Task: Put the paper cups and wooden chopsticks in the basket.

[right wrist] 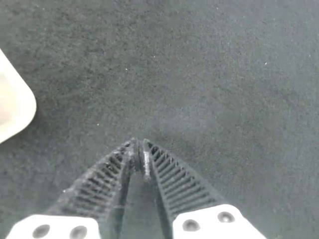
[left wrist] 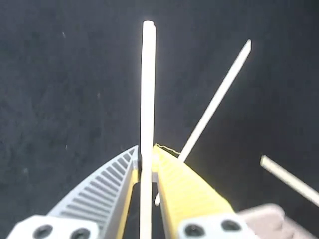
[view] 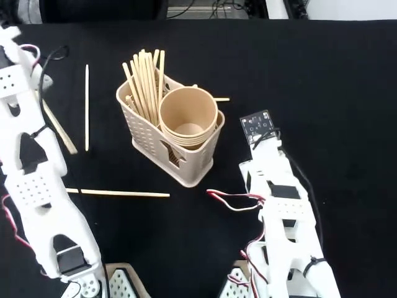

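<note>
A pale wooden chopstick [left wrist: 148, 84] sits clamped in my left pincer [left wrist: 146, 157] near the black bench's [view: 322, 74] left edge. Mid-bench, the beige perforated plastic basket [view: 155, 139] holds stacked brown paper cups [view: 188, 115]. My right pincer [right wrist: 138, 147] is closed on nothing.

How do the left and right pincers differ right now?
The left pincer is shut on a chopstick; the right pincer is shut on nothing. The left pincer is part yellow, part grey; the right pincer is dark grey throughout. Shared: ribbed fingers, both over the black table.
</note>
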### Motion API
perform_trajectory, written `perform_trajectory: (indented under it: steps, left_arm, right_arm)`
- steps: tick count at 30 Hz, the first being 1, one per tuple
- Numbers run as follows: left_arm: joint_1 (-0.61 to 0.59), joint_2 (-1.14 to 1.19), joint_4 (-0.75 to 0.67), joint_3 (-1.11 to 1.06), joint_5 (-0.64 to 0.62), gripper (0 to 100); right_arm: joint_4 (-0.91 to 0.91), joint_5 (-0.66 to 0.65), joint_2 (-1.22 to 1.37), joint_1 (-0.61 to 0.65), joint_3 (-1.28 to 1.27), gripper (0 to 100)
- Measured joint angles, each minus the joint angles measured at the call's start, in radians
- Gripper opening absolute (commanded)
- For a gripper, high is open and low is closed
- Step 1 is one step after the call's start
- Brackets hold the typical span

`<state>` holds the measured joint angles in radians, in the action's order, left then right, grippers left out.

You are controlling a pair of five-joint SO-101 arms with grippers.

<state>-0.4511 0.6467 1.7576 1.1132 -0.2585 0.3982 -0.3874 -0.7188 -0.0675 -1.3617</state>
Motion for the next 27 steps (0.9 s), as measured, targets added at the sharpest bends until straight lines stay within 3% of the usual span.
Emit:
perform_trajectory:
  steps: [8, 15, 20, 27]
  left_arm:
    - [0.121, -0.348, -0.006, -0.353, 0.107, 3]
    - [0.195, -0.629, -0.150, -0.600, 0.114, 3]
    - [0.216, -0.902, -0.404, -0.956, 0.094, 3]
    - [0.216, -1.390, -0.927, -1.551, 0.092, 3]
  right_arm:
    - [0.000, 0.000, 0.000, 0.000, 0.000, 1.4]
    - [0.000, 0.000, 0.000, 0.000, 0.000, 1.4]
    - [0.000, 0.000, 0.000, 0.000, 0.000, 1.4]
    - [0.000, 0.000, 0.000, 0.000, 0.000, 1.4]
